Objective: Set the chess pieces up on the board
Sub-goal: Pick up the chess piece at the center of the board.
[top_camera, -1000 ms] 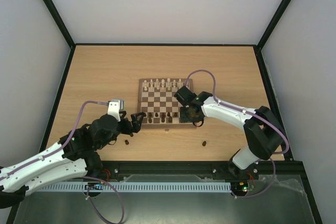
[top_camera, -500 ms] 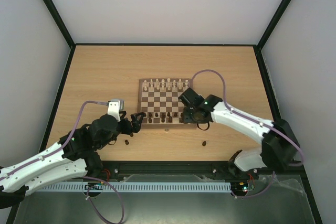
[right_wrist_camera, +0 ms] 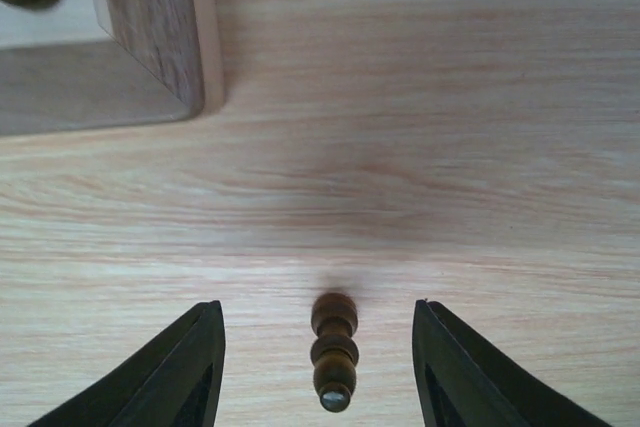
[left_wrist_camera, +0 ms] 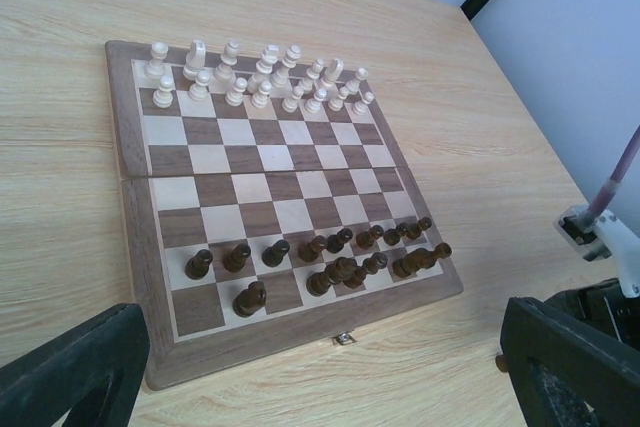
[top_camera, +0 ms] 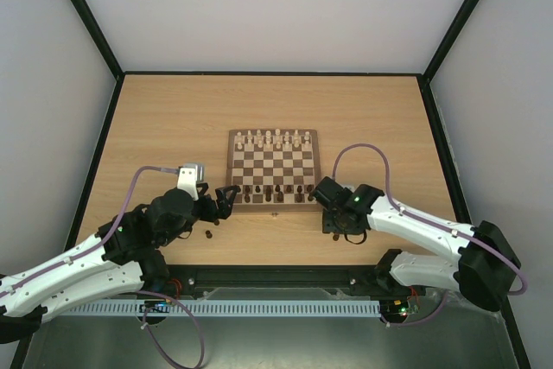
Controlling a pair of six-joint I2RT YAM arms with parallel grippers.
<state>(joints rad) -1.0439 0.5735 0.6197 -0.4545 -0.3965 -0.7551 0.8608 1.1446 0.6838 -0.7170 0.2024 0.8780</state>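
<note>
**A:** Where does the board sit, and what is it made of?

**B:** The board [top_camera: 273, 162] lies flat mid-table, a square of dark brown and cream checks inside a mid-brown wooden frame. A seam crosses its middle, and a small metal clasp [left_wrist_camera: 343, 338] sits on the near edge. The table [top_camera: 173, 118] is pale laminate with fine, straight grain.

**A:** And the pieces on it?

**B:** The cream pieces [left_wrist_camera: 250, 77] fill the two far rows. They are smooth turned wood with rounded knobs and slim necks. The dark pieces [left_wrist_camera: 335, 257] stand on the two near rows, glossy brown and crowded closest toward the right side.

**A:** Any off the board?

**B:** Three. A dark beaded piece [right_wrist_camera: 333, 350], made of stacked little bulbs, is on the bare table just off the board's near right corner. I cannot tell whether it stands or lies. Two other loose dark pieces rest on the table beside the left arm.

**A:** What about the right gripper?

**B:** The right gripper [right_wrist_camera: 316, 319] hangs over that beaded piece. Its matte black fingers [right_wrist_camera: 170, 377] are spread wide to either side, and bare table shows between each finger and the wood. It grips nothing.

**A:** The left?

**B:** The left gripper [left_wrist_camera: 320, 365] faces the board from its near left. Its blunt black fingers [left_wrist_camera: 70, 367] are far apart, with nothing held between them.
</note>
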